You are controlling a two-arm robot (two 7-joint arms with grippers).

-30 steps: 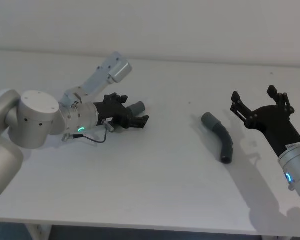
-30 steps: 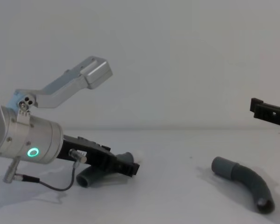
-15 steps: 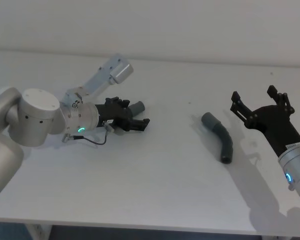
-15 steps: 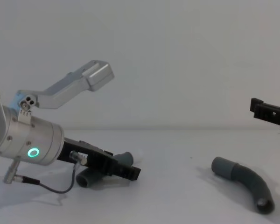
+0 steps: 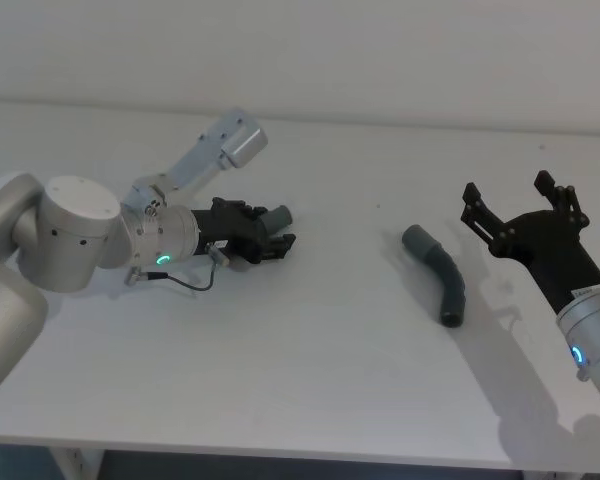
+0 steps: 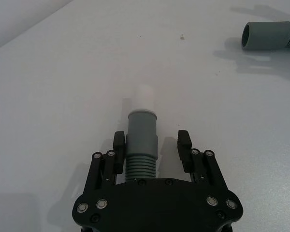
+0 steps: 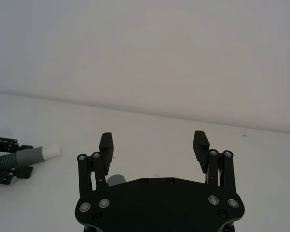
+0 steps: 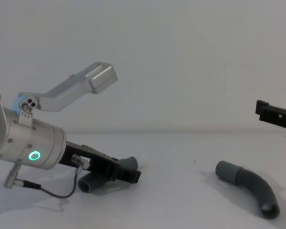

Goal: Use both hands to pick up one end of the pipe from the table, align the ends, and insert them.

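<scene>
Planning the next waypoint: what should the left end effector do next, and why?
Probably close the left end effector on the left pipe: its fingers straddle the ribbed section, with a gap only on the right side, and the pipe is lying on the table.

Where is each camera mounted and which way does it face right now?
Head: high, facing down over the table; left gripper and right gripper.
Chest: low, facing across the table; left arm, right gripper's tip.
Left wrist: behind the left fingers, which straddle the left tube.
Right wrist: behind the open right fingers, facing the wall.
Shared: head and chest both see the right tube.
</scene>
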